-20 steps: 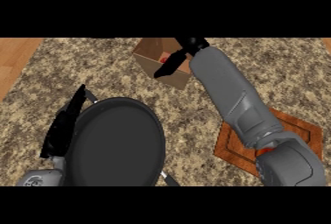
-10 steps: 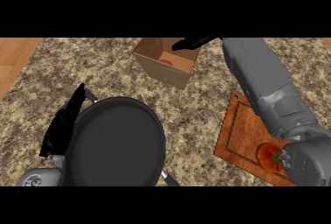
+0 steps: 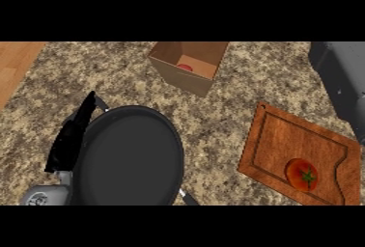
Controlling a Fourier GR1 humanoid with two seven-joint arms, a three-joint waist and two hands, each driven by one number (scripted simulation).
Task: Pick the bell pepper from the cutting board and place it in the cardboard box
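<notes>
Left fingers (image 3: 71, 135) straight, holding nothing

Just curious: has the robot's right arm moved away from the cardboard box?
Yes. It pulled back rightward from over the cardboard box; only the right forearm shows now.

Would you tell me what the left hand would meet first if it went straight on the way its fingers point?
Probably nothing: the left hand points up over bare counter, passing left of the box.
</notes>
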